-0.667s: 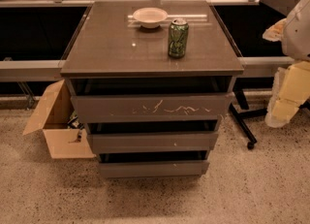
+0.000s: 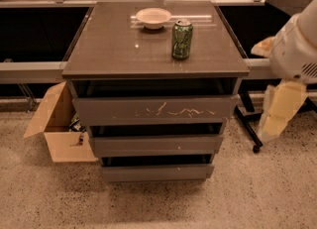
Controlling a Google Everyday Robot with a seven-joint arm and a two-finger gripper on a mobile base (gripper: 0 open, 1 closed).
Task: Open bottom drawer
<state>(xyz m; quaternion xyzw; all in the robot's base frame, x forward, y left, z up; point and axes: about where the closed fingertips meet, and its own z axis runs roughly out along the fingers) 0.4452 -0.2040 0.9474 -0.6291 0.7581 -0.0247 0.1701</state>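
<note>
Lowest in cabinet (image 2: 109, 49), bottom drawer (image 2: 156, 172) is showing a dark tray strip, contents untellable; bowl (image 2: 153, 17) and can (image 2: 182, 38) are standing on top; box (image 2: 57, 124) is sitting left; gripper (image 2: 280, 111) is hanging right, well apart, open and empty

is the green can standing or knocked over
Upright: the green can stands on its base on the cabinet top, rim up. The gripper hangs at the cabinet's right, clear of it.

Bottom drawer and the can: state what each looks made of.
Bottom drawer: likely laminated board, matte grey-brown, flat and plain. Can: probably aluminium, glossy green print, silver rim. Gripper, hanging right of the cabinet: seemingly cream plastic.
</note>
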